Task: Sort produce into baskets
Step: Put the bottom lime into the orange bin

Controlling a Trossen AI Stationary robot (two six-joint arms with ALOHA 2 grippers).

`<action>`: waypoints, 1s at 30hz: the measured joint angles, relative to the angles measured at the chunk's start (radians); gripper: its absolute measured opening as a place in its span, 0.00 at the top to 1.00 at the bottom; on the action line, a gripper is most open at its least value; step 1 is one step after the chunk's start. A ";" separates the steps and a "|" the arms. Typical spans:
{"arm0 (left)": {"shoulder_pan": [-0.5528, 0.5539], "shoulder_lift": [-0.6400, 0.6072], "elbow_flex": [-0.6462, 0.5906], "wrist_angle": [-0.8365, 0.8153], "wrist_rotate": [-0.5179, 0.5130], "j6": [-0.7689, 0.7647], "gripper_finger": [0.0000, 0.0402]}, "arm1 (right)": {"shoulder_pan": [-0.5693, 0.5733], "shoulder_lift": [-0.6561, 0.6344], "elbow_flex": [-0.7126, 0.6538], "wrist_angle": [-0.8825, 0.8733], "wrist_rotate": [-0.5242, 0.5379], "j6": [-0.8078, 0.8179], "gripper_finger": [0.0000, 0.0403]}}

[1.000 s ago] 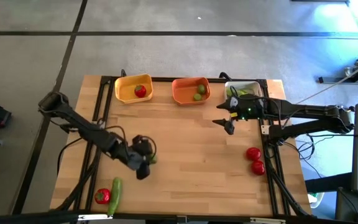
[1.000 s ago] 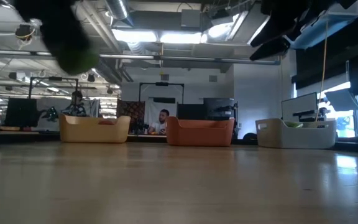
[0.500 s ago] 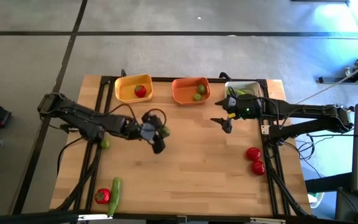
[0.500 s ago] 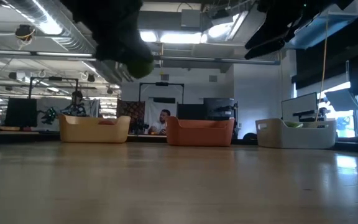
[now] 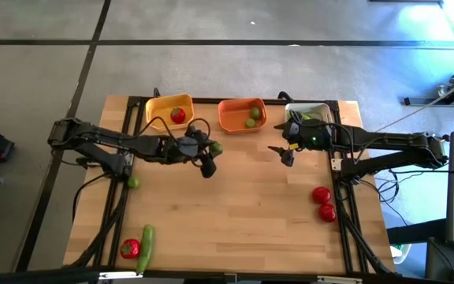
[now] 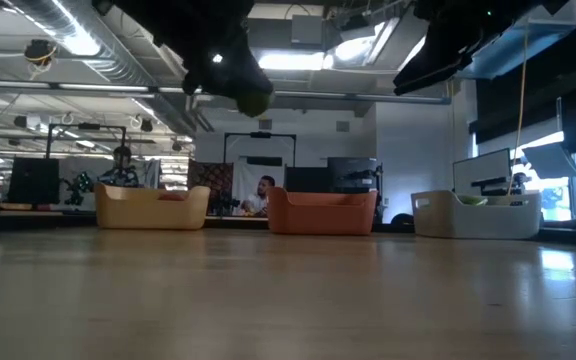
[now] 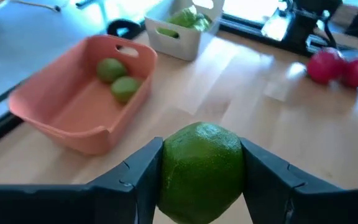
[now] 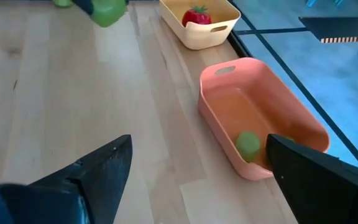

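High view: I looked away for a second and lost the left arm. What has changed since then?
The left gripper, shut on a lime, carried it from the table's near-left middle up and across toward the orange basket. The right gripper stayed open by the white basket, shifting slightly. The baskets' contents, the two tomatoes at right and the tomato and cucumber near the front-left stayed put.
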State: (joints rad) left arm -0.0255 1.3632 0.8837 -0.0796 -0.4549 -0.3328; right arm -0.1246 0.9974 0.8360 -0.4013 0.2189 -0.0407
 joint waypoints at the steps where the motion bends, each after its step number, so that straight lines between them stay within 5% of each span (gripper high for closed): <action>1: 0.009 0.005 0.000 0.020 0.000 0.007 0.55 | 0.000 0.000 0.000 0.000 0.000 -0.006 0.11; 30: 0.430 0.380 0.001 0.546 0.207 0.171 0.55 | -0.001 0.001 0.000 0.007 0.009 -0.124 0.11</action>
State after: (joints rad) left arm 0.4042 1.7427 0.8845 0.4669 -0.2480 -0.1617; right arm -0.1251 0.9987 0.8360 -0.3946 0.2279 -0.1650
